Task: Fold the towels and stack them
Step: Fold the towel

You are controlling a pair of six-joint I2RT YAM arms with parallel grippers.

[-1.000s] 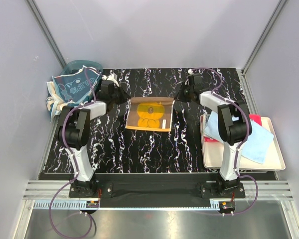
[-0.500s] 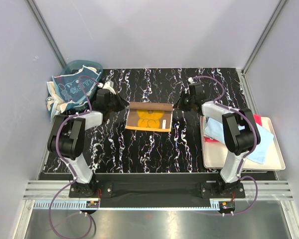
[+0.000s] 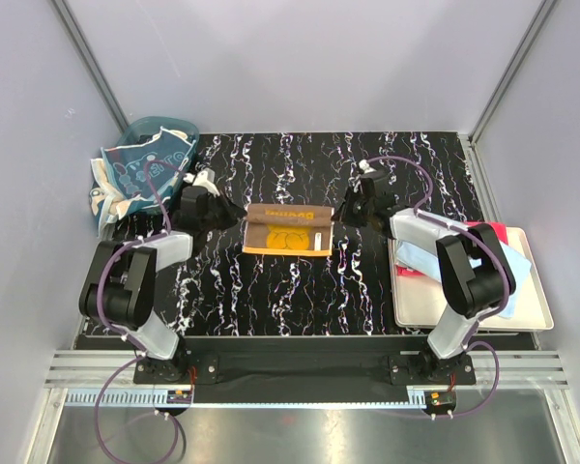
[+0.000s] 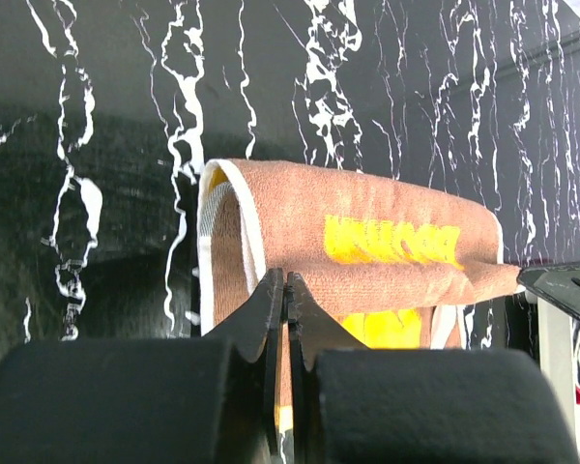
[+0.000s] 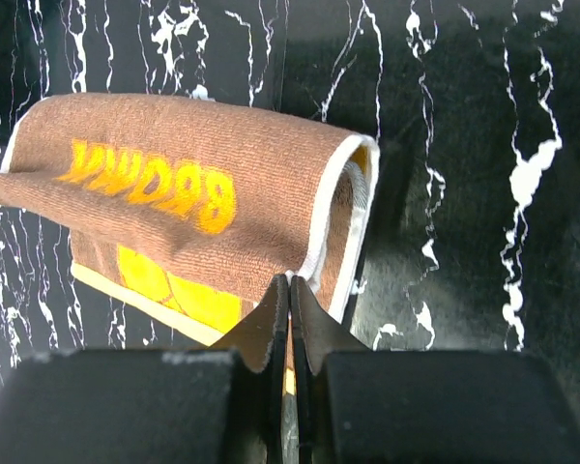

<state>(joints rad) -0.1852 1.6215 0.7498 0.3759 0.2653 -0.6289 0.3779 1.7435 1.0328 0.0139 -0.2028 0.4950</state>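
An orange-brown towel (image 3: 288, 232) with a yellow bear picture lies mid-table, its far edge lifted and rolled over toward the near side. The brown underside with yellow lettering faces up. My left gripper (image 3: 238, 217) is shut on the lifted left corner. My right gripper (image 3: 337, 215) is shut on the right one. In the left wrist view the gripper (image 4: 285, 282) pinches the rolled towel (image 4: 367, 217) by its edge. In the right wrist view the gripper (image 5: 290, 282) pinches the white-trimmed corner of the towel (image 5: 174, 184). A light blue towel (image 3: 503, 275) and a red towel (image 3: 496, 230) lie on the tray.
A teal basket (image 3: 164, 126) at the back left holds a teal patterned towel (image 3: 140, 169) that hangs over its rim. The cream tray (image 3: 539, 314) sits at the right edge of the black marbled table (image 3: 271, 300). Grey walls close in the back and sides.
Both grippers have come toward the near edge, drawing the towel's far edge up and over. The brown underside now covers the top of the bear picture.
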